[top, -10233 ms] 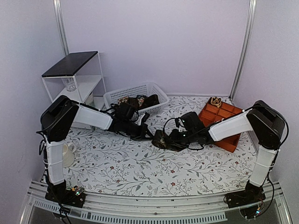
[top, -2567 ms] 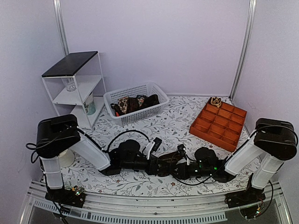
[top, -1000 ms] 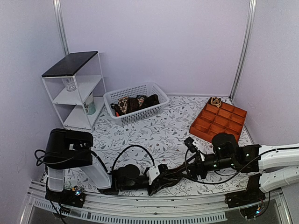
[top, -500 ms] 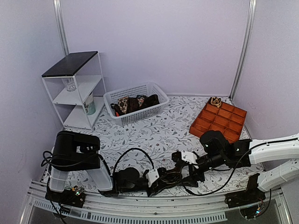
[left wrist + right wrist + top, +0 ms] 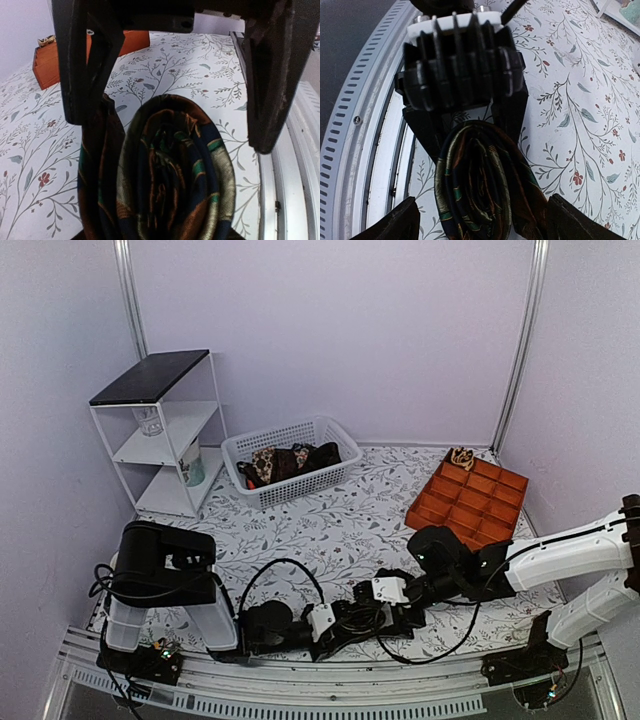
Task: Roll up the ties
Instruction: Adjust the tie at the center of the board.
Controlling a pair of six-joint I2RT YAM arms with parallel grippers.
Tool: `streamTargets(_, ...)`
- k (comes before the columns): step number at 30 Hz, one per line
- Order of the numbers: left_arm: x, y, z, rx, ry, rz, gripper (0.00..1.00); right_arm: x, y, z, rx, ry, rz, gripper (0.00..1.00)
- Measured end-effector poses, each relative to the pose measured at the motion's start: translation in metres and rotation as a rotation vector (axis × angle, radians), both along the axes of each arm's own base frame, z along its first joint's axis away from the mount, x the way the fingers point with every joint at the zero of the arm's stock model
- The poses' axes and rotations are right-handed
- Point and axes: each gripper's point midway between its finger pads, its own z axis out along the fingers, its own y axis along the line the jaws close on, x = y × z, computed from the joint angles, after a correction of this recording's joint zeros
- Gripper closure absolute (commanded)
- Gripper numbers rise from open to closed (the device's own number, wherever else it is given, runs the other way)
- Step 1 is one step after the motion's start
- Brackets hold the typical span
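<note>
One dark brown, green and rust patterned fabric necktie (image 5: pixel 170 170), coiled, on floral white counter (image 5: pixel 165 65) near its front edge. Left gripper (image 5: pixel 172 135) half-parted around it, right gripper (image 5: pixel 485 220) wide, only the left holding it. Risk: coil springing loose.

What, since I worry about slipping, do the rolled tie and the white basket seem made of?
Rolled tie: woven fabric, perhaps silk or polyester, faintly glossy; soft folded layers, gold-edged pattern. White basket: probably rigid plastic, matte; moulded lattice walls.
</note>
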Motion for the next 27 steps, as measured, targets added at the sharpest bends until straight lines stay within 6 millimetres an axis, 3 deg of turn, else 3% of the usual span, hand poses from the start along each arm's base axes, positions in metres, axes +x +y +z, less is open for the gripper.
streamTargets(19, 0.003, 0.006, 0.000, -0.002, -0.018, 0.022, 0.53, 0.015, 0.020, 0.006, 0.015, -0.080, 0.033, 0.07)
streamTargets(27, 0.006, 0.009, 0.000, -0.001, -0.024, 0.041, 0.53, 0.012, 0.019, -0.013, -0.037, -0.042, 0.059, 0.11)
